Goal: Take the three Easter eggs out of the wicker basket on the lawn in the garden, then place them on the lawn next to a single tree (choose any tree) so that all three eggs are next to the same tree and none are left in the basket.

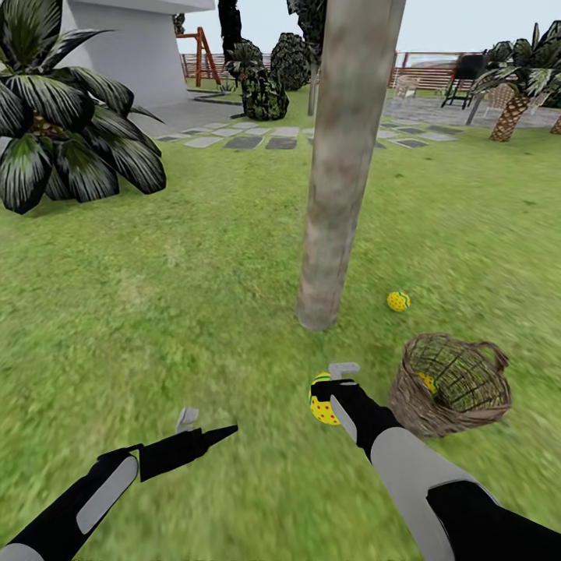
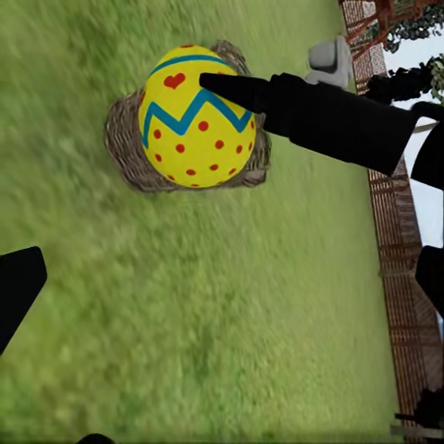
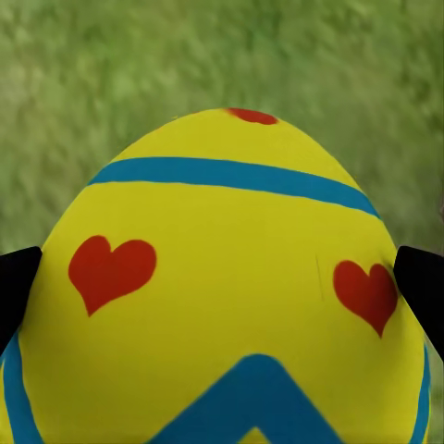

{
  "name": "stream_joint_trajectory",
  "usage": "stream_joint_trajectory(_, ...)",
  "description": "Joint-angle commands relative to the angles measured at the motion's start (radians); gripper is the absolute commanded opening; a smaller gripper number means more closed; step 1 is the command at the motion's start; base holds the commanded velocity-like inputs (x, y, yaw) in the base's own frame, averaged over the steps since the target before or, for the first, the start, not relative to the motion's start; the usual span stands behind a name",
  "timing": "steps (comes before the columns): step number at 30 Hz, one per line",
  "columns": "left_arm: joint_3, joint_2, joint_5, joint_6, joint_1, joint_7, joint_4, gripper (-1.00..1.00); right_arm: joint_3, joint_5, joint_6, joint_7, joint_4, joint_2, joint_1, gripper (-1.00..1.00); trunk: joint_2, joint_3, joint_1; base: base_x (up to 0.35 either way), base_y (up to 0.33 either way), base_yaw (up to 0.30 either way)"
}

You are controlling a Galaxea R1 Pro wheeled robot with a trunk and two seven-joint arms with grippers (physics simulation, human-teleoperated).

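My right gripper (image 1: 331, 389) is shut on a yellow Easter egg (image 1: 319, 402) with red dots, held low over the lawn (image 1: 195, 296) just in front of the tree (image 1: 343, 156). In the right wrist view that egg (image 3: 222, 277) sits between both black fingertips (image 3: 13, 287). A second egg (image 1: 398, 301) lies on the grass right of the trunk base. The wicker basket (image 1: 467, 405) stands upright at the right, with another egg (image 1: 427, 382) inside. My left gripper (image 1: 204, 427) hangs open over grass, empty. The left wrist view shows the held egg (image 2: 196, 116) in front of the basket (image 2: 125, 153).
A big dark-leaved plant (image 1: 62, 132) stands at the far left. Beyond the trunk run stepping stones (image 1: 257, 142), dark bushes (image 1: 265, 93), a white house wall (image 1: 132, 47), a red playset (image 1: 204, 54), a fence (image 1: 425, 70) and a short palm (image 1: 514, 105).
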Motion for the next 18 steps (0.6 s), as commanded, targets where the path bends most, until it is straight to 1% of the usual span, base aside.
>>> stream_joint_trajectory(1, -0.001, 0.001, 0.0, 0.0, -0.001, -0.001, 0.0, 1.0, 0.0, 0.0, 0.0, 0.0, 0.001, 0.0, 0.0, -1.0, -0.007, -0.005, 0.004, 0.0, 0.0, 0.0)
stream_joint_trajectory(4, -0.001, -0.001, 0.0, -0.001, -0.001, 0.0, 0.0, 1.0, 0.001, 0.0, 0.0, 0.0, 0.003, 0.002, 0.0, -1.0, -0.028, -0.019, 0.015, 0.0, 0.0, 0.0)
stream_joint_trajectory(7, -0.001, -0.01, 0.0, 0.0, 0.0, 0.002, 0.001, 1.0, 0.0, 0.0, -0.001, 0.0, 0.006, 0.02, 0.0, -1.0, -0.049, -0.033, 0.027, 0.0, 0.0, 0.0)
stream_joint_trajectory(10, -0.001, -0.012, 0.0, 0.0, 0.0, 0.002, 0.002, 1.0, 0.0, 0.0, -0.001, 0.0, 0.005, 0.023, 0.0, -1.0, -0.07, -0.048, 0.038, 0.0, 0.0, 0.0)
stream_joint_trajectory(13, -0.001, -0.02, 0.0, 0.0, 0.0, 0.006, 0.002, 1.0, 0.0, 0.0, -0.002, 0.0, 0.004, 0.023, 0.0, -1.0, -0.091, -0.062, 0.05, 0.0, 0.0, 0.0)
stream_joint_trajectory(18, -0.001, -0.02, -0.001, 0.0, 0.0, 0.001, 0.002, 1.0, 0.0, 0.0, -0.002, 0.0, 0.005, 0.023, 0.0, -1.0, -0.126, -0.085, 0.069, 0.0, 0.0, 0.0)
